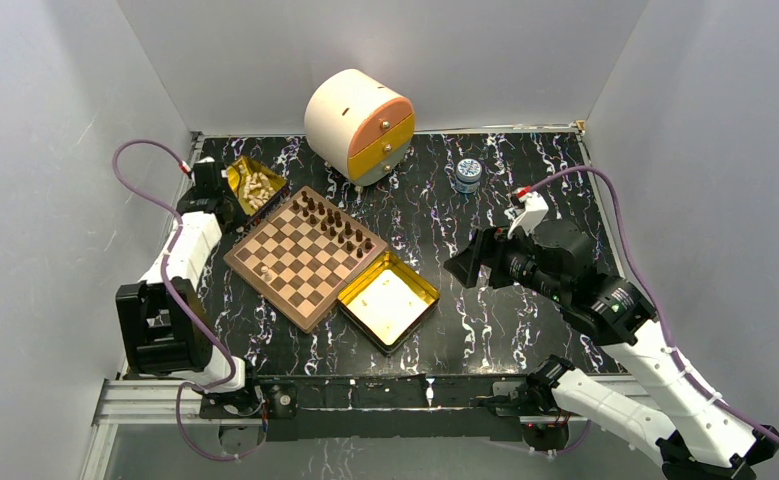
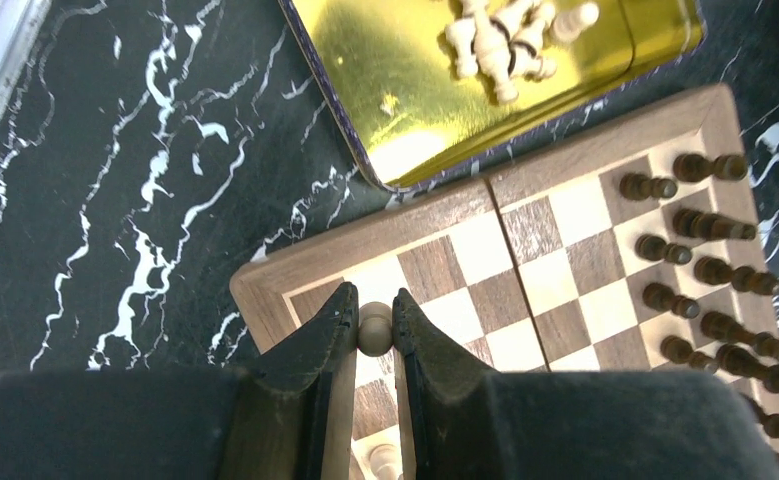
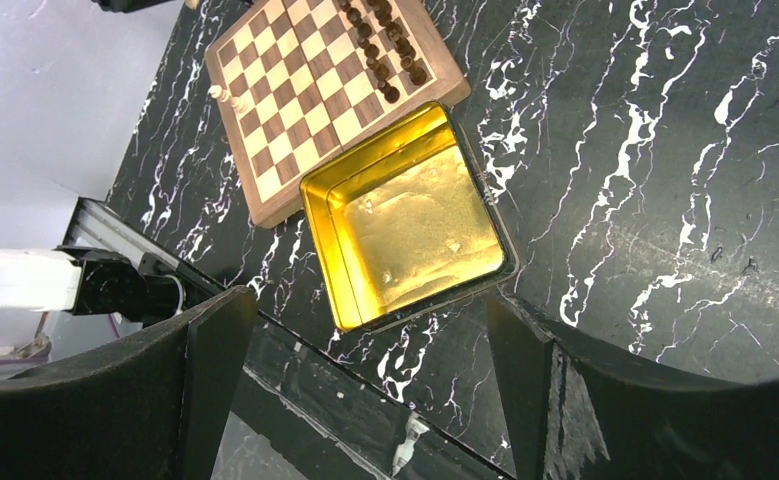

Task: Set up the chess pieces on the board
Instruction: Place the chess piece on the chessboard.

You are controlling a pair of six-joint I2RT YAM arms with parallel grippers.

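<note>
**Left end effector grips one light piece over the board's corner**

In the top view, the board (image 1: 300,262) lies on the black marbled tabletop (image 1: 525,200), turned like a diamond. The dark pieces (image 1: 340,225) stand in two rows along its far right edge. A gold tin (image 1: 265,170) holding the light pieces (image 1: 257,185) sits just beside the far left edge. An empty gold tin (image 1: 388,298) lies just beside the near right edge. The left end effector (image 1: 227,210) is near the filled tin. The right end effector (image 1: 465,265) hangs well apart, to the right of the empty tin.

In the left wrist view, the left end effector's fingers are almost closed on a held light piece (image 2: 375,328), seen over the board's corner squares. A second light piece (image 2: 385,460) stands on the board.

In the right wrist view, the right end effector's fingers are spread wide with nothing between them, off to the side of the empty gold tin.
</note>
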